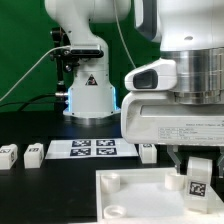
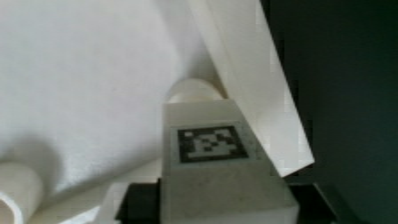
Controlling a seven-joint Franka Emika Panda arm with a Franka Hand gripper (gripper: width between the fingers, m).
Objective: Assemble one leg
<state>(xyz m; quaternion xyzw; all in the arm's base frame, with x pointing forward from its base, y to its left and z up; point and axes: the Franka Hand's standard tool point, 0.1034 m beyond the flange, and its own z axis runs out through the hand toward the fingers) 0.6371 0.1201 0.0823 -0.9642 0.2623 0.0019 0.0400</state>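
My gripper point(image 1: 197, 166) is shut on a leg point(image 1: 197, 180), a small white block with a black-and-white tag on its face. It holds the leg upright over the near right corner of the large white panel point(image 1: 140, 195). In the wrist view the leg point(image 2: 215, 140) sits between my dark fingers point(image 2: 143, 202), its far end close to the panel's edge point(image 2: 267, 95). A round socket point(image 2: 15, 188) shows at the side, apart from the leg. I cannot tell whether the leg touches the panel.
Two loose legs point(image 1: 8, 154) point(image 1: 33, 152) lie at the exterior view's left, and another point(image 1: 148, 152) lies beside the marker board point(image 1: 92, 148). The panel has round sockets point(image 1: 112, 179) point(image 1: 118, 210). The robot base point(image 1: 88, 95) stands behind.
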